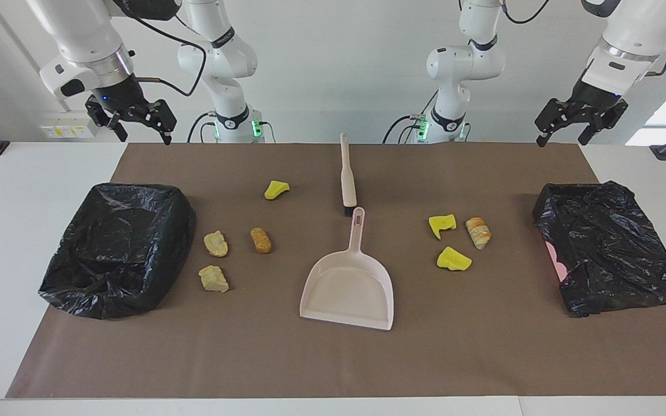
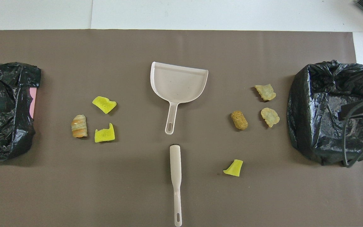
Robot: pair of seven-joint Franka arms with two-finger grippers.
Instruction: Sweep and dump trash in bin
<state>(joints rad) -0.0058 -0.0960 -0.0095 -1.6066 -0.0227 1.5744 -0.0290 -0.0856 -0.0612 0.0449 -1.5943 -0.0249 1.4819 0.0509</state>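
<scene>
Seven pieces of trash lie on the brown mat (image 1: 333,358) in two loose groups. Toward the left arm's end: two yellow chunks (image 1: 442,225) (image 1: 454,259) and a striped bread-like roll (image 1: 478,232), close together but apart. Toward the right arm's end: two beige lumps (image 1: 215,243) (image 1: 213,278), a brown piece (image 1: 261,240), and a lone yellow chunk (image 1: 276,189) nearer the robots.

Between the groups sits the pale pink dustpan (image 1: 349,286), its handle pointing at the robots; the brush (image 1: 347,176) lies in line with it, bristle end just short of the handle.

A bin lined with a black bag stands at each end (image 1: 118,248) (image 1: 607,245) — pink shows through a gap in the left-end one.

Both arms wait raised: the right gripper (image 1: 139,124) hangs above the bin at its end, fingers apart and empty; the left gripper (image 1: 567,130) likewise — overhead, both grippers are cut off at the frame edges.
</scene>
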